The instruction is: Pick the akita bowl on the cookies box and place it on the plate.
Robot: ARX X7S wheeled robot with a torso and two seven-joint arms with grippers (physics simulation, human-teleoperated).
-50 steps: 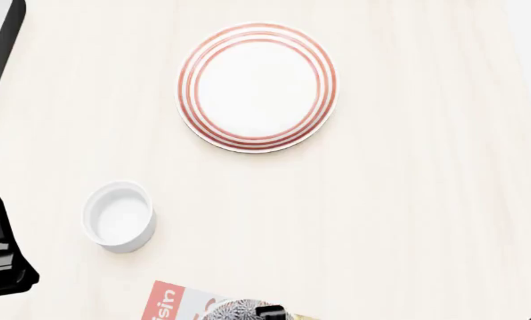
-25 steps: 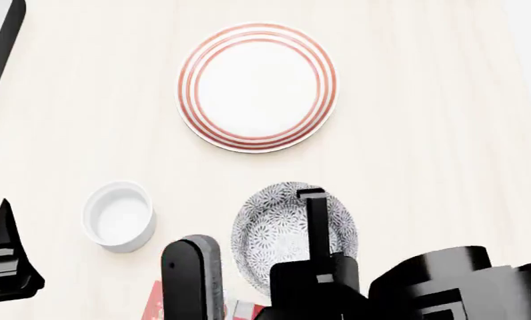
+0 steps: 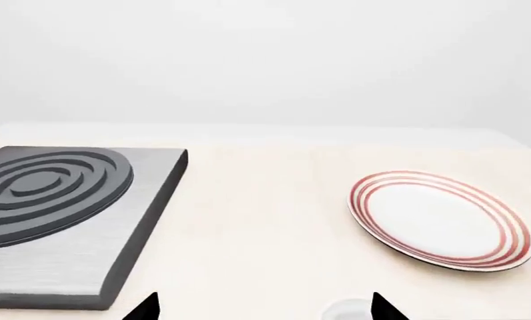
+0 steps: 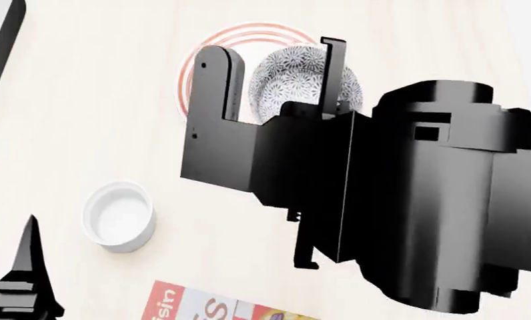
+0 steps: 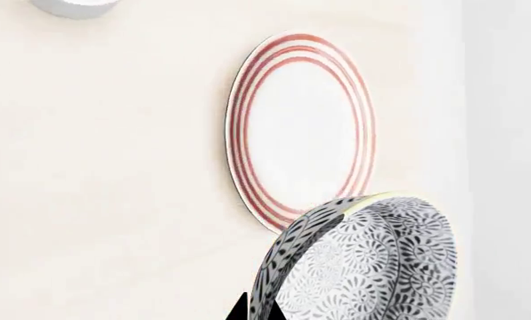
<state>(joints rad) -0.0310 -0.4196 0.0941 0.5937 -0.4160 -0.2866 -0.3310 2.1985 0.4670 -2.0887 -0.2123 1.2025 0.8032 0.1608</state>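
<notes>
Item: right gripper (image 4: pixel 279 60). Your two black fingers (image 4: pixel 214 73) stand either side of the wall of the black-and-white speckled akita bowl (image 4: pixel 297 77), closed on it near its rim; the bowl is off the carton and held in the air, tilted.

Item: round white plate with thin red rings (image 5: pixel 301 123). Your landmark. From the head view the bowl hangs over it; the right wrist view shows the bowl's rim overlapping the plate's near edge, not yet set down.

Item: red-and-white cookies box (image 4: pixel 217 308). Well apart from the plate, at the near edge of the pale wooden counter (image 4: pixel 97 120), no bowl on it.

Item: small plain white cup (image 4: pixel 119 217). Between box and plate, off to the left.

Item: left gripper (image 3: pixel 261 308). Only its fingertips show, spread apart, nothing between them, near the cup.

Step in hand, as judged: carry, nearly over. Your next move calls for centring the bowl above the plate, levelling it, lowering, then parting the fingers.
</notes>
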